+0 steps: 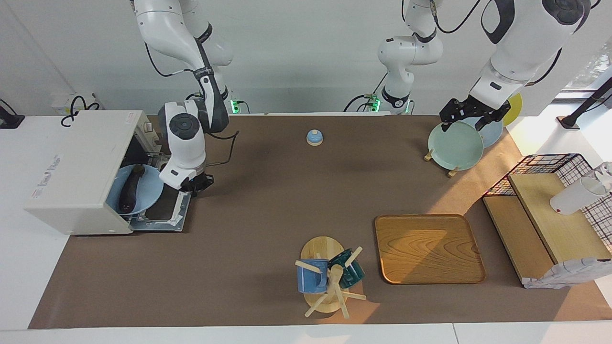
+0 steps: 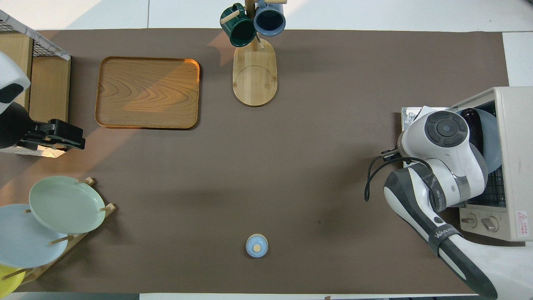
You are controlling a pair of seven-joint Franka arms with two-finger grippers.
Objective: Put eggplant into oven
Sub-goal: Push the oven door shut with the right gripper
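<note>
Eggplant on a blue plate half inside the open oven; right jaws shut, empty, over the dropped door; left jaws wide, waiting high between the plate rack and the wooden tray.

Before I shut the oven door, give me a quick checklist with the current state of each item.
1. Eggplant on the blue plate: ok, lying along it.
2. Plate fully inside the oven: not ok, part of it sticks out over the lowered door.
3. Right tool let go of the plate: ok, shut, holding nothing, over the door's edge.
4. Right tool out of the door's swing: not ok.
5. Left tool out of the way: ok, open, waiting high between the plate rack and the wooden tray.
6. Rack level under the plate: cannot tell.
</note>
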